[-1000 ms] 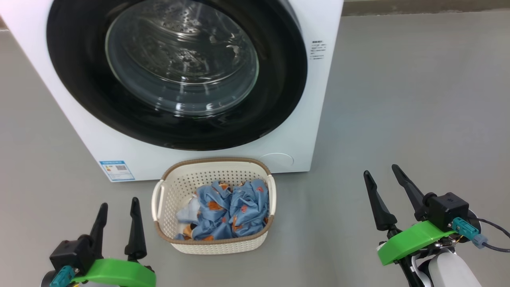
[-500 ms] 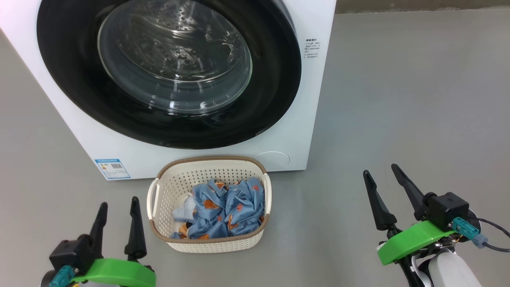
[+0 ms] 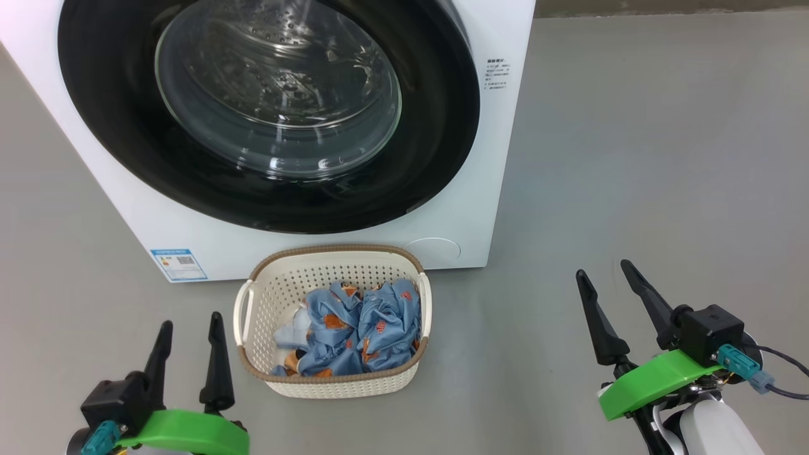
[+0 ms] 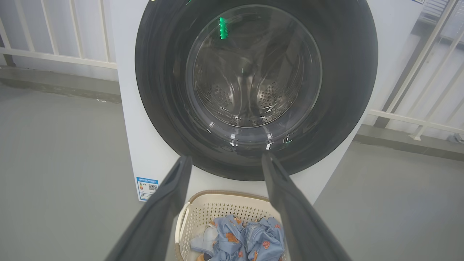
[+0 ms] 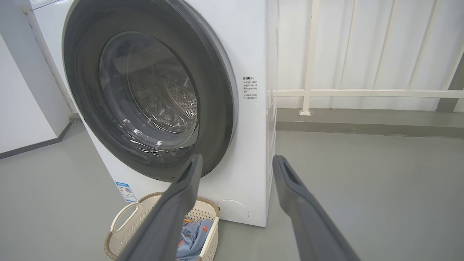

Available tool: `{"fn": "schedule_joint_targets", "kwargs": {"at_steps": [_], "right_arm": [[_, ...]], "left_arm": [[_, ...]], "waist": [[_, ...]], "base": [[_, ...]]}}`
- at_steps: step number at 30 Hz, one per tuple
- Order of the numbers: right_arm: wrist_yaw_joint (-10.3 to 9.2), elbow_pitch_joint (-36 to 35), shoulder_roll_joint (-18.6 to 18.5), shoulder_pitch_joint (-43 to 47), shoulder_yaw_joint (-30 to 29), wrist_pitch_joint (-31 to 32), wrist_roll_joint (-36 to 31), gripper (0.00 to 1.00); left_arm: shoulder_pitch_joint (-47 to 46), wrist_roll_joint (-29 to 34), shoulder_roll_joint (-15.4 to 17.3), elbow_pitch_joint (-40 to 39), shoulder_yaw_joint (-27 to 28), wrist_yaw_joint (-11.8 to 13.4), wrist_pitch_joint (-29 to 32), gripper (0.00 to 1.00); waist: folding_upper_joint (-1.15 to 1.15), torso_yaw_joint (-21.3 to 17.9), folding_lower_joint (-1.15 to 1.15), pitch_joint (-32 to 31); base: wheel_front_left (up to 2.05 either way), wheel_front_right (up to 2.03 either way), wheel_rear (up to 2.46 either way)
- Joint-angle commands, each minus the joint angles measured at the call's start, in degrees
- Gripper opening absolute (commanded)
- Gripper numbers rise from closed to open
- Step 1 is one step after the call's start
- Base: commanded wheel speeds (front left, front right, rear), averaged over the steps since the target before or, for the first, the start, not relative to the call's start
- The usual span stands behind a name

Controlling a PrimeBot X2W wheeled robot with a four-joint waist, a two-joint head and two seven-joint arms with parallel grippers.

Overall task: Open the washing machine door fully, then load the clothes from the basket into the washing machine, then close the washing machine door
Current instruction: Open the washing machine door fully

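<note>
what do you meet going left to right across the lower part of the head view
left gripper → basket with the clothes in it → right gripper

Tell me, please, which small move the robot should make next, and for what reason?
Probably lift the right pincer toward the right edge of the washing machine door. The door covers the drum opening, the clothes lie in the basket, and this pincer, open and empty like the left pincer, hangs nearer that edge.
</note>
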Motion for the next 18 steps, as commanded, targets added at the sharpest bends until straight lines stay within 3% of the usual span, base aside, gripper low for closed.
{"fn": "schedule_joint_targets", "kwargs": {"at_steps": [1, 18], "right_arm": [[0.09, -1.52, 0.05, -1.96, 1.28, -0.7, 0.22, 1.0], [0.09, -0.67, -0.32, -5.38, 0.36, -0.7, 1.16, 1.0]], "left_arm": [[-2.6, -0.45, 0.96, -1.69, 1.62, 0.33, -0.37, 1.0], [-3.38, -0.53, 0.96, -2.21, 1.27, 0.68, -0.37, 1.0]], "waist": [[0.0, 0.05, 0.0, 0.04], [0.0, 1.08, 0.0, 2.3]], "base": [[0.0, 0.0, 0.0], [0.0, 0.0, 0.0]]}}
